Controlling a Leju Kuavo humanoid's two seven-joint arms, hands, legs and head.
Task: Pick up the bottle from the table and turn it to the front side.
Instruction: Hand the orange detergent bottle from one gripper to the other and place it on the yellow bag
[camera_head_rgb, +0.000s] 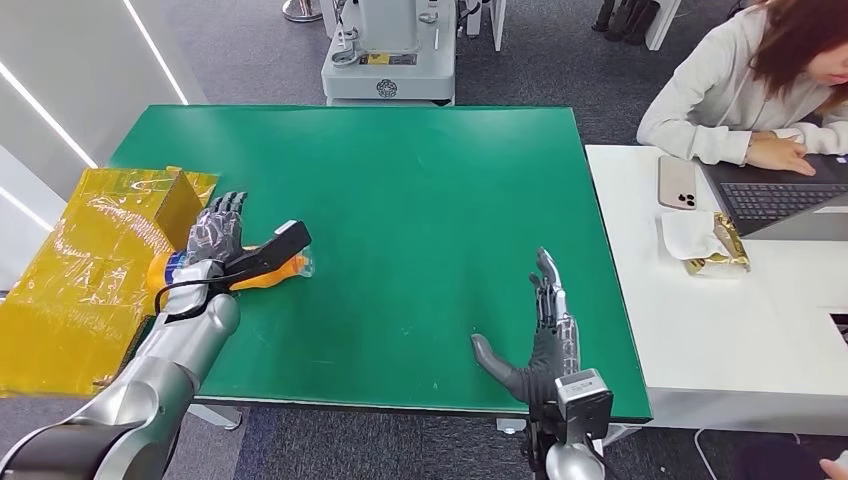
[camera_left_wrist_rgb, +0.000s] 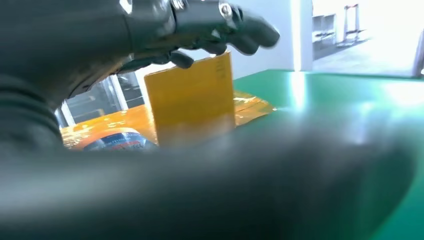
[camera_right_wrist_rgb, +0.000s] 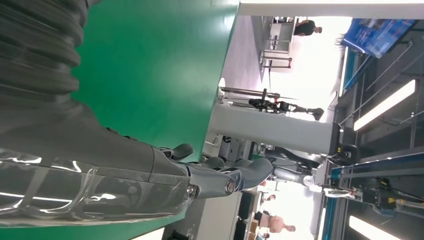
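Near the green desk's (camera_head_rgb: 420, 200) left edge, beside a yellow foil-wrapped box (camera_head_rgb: 95, 260), the left robot hand (camera_head_rgb: 222, 245) moves open above the lying orange plastic bottle (camera_head_rgb: 270, 272), not gripping it. Near the front edge, the right robot hand (camera_head_rgb: 540, 340) hovers, fingers spread, holding nothing.

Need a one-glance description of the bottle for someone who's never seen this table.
Start at the green table and go to its left edge, where a yellow box sits. The bottle lies on its side just beside that box, under the left hand. It is the only orange, blue-labelled thing on the green surface.
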